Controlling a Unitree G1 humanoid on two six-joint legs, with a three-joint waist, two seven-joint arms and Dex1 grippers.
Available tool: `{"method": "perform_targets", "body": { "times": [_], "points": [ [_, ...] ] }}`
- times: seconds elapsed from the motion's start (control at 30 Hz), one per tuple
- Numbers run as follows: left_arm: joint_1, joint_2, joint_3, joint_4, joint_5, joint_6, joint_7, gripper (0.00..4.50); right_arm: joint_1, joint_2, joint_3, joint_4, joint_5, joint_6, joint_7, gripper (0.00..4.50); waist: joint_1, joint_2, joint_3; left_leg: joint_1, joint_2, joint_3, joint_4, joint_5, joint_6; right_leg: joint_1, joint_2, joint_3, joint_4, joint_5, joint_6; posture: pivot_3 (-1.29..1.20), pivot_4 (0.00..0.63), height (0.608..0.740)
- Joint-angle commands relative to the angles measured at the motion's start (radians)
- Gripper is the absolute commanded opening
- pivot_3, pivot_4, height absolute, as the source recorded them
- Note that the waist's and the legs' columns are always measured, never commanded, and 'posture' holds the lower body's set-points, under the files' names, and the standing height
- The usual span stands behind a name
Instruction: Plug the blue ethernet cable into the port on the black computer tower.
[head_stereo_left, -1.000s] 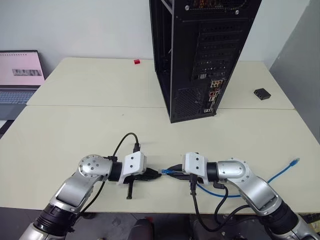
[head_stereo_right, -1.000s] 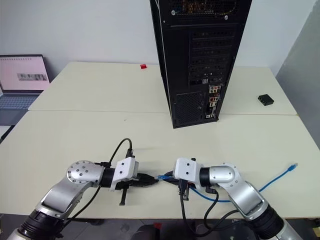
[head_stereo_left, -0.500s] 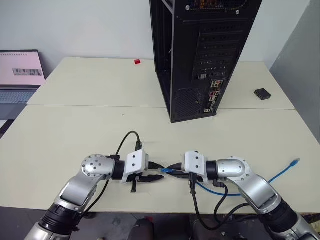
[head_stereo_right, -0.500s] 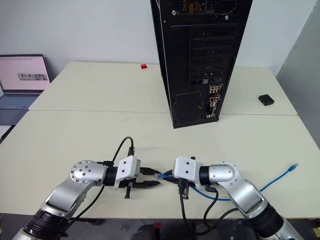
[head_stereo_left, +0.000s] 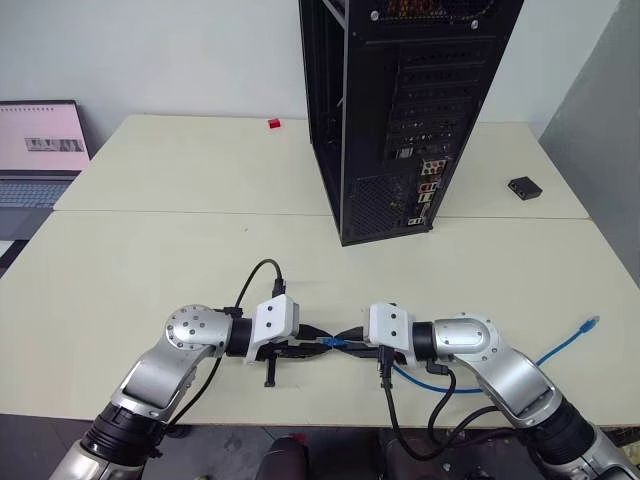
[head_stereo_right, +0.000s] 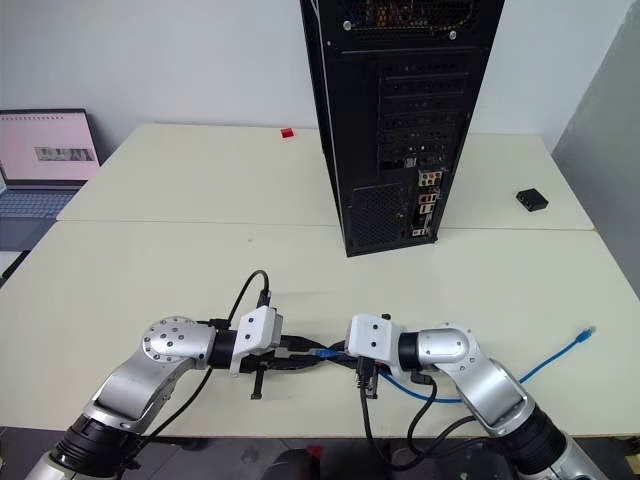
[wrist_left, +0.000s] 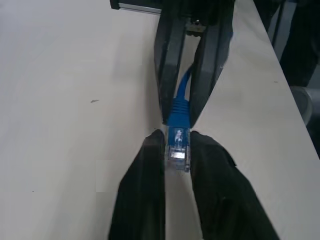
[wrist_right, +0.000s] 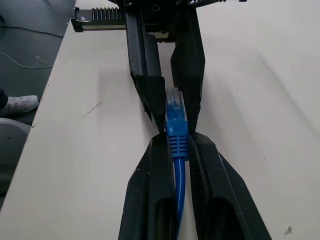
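Observation:
The blue ethernet cable (head_stereo_left: 470, 385) lies near the table's front edge, its far plug (head_stereo_left: 592, 322) resting at the right. My right gripper (wrist_right: 176, 142) is shut on the cable just behind its near clear plug (wrist_left: 177, 146). My left gripper (wrist_left: 177, 145) faces the right gripper tip to tip, its fingers closed on both sides of that plug. The black computer tower (head_stereo_left: 400, 100) stands upright at the back middle of the table. Its rear connector cluster (head_stereo_left: 428, 190) faces me, and the port in it is too small to pick out.
A laptop (head_stereo_left: 40, 150) sits at the far left, a small red object (head_stereo_left: 273, 123) behind the tower's left side, and a small black box (head_stereo_left: 524, 187) at the right. The table's front edge (head_stereo_left: 300, 420) runs just below both grippers. Black wires hang off both wrists.
The left gripper's fingers spread apart half a second ago and have now closed around the clear plug held out by the right gripper. The right gripper has kept still.

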Motion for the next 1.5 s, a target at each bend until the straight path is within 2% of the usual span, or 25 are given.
{"method": "perform_targets", "body": {
  "times": [0.03,0.27,0.3,0.37,0.4,0.5,0.6,0.77,1.03,1.2,1.5],
  "points": [
    [-0.013,0.008,0.009,-0.039,-0.005,-0.012,-0.006,0.33,-0.006,0.002,0.001,-0.013,-0.004,-0.021,0.007,0.13,0.000,0.000,0.000,0.000,0.000,0.000,0.000,0.000,0.000,0.000,0.000,0.000,0.000,0.000,0.000,0.00,0.150,0.740],
    [-0.016,0.004,0.001,-0.032,0.024,-0.061,-0.006,0.33,-0.015,-0.024,-0.008,-0.021,-0.003,-0.024,0.033,0.13,0.000,0.000,0.000,0.000,0.000,0.000,0.000,0.000,0.000,0.000,0.000,0.000,0.000,0.000,0.000,0.00,0.150,0.740],
    [-0.018,0.002,0.000,-0.030,0.029,-0.074,-0.005,0.33,-0.018,-0.037,-0.011,-0.023,-0.006,-0.032,0.042,0.83,0.000,0.000,0.000,0.000,0.000,0.000,0.000,0.000,0.000,0.000,0.000,0.000,0.000,0.000,0.000,0.00,0.150,0.740],
    [-0.023,-0.009,0.002,-0.030,0.033,-0.096,0.003,0.33,-0.022,-0.077,-0.037,-0.048,0.007,-0.023,0.067,1.30,0.001,0.000,0.000,0.000,0.000,0.000,0.000,0.000,0.000,0.000,0.000,0.000,0.000,0.000,0.000,0.00,0.150,0.740],
    [-0.026,-0.017,0.004,-0.026,0.047,-0.140,0.012,0.33,-0.018,-0.101,-0.075,-0.083,0.044,0.013,0.078,1.66,0.002,0.000,0.000,0.000,0.000,0.000,0.000,0.000,0.000,0.000,0.000,0.000,0.000,0.000,0.000,0.00,0.150,0.740],
    [-0.021,-0.035,0.006,-0.015,0.081,-0.250,0.037,0.33,-0.002,-0.149,-0.172,-0.161,0.149,0.104,0.098,2.36,0.002,0.000,0.000,-0.001,0.000,0.000,0.001,0.000,0.000,0.000,0.000,0.000,0.000,0.000,0.000,0.00,0.150,0.740],
    [0.006,-0.054,0.004,0.019,0.154,-0.443,0.080,0.33,0.024,-0.173,-0.294,-0.220,0.285,0.221,0.090,3.05,0.003,0.000,0.000,-0.001,0.000,-0.001,0.000,0.000,0.000,0.000,0.000,0.000,-0.001,0.000,0.000,0.00,0.150,0.740],
    [-0.004,-0.094,0.026,0.152,0.316,-0.850,0.234,0.33,0.034,-0.098,-0.415,-0.246,0.481,0.417,-0.016,4.25,0.002,0.000,0.000,0.000,0.000,0.000,0.000,0.000,0.000,0.000,0.000,0.001,0.000,0.000,0.000,0.00,0.150,0.740],
    [-0.068,-0.119,0.078,0.313,0.504,-1.177,0.474,0.33,-0.001,0.050,-0.451,-0.195,0.681,0.591,-0.163,4.28,0.003,0.000,0.000,-0.001,0.000,0.000,0.000,0.000,0.000,0.000,-0.001,0.000,0.000,0.000,0.000,0.00,0.150,0.740],
    [-0.090,-0.120,0.086,0.360,0.568,-1.236,0.573,0.33,-0.032,0.101,-0.436,-0.137,0.712,0.634,-0.213,4.28,0.002,0.000,0.000,-0.001,0.000,0.000,0.000,0.000,0.000,0.000,-0.001,0.000,0.000,0.001,0.000,0.00,0.150,0.740],
    [-0.109,-0.100,0.069,0.395,0.622,-1.264,0.656,0.33,-0.063,0.109,-0.397,-0.083,0.696,0.617,-0.206,4.28,0.001,0.001,0.000,-0.001,0.000,-0.001,0.000,0.000,0.000,0.000,-0.001,-0.001,0.000,0.001,0.000,0.00,0.150,0.740]
  ]
}}
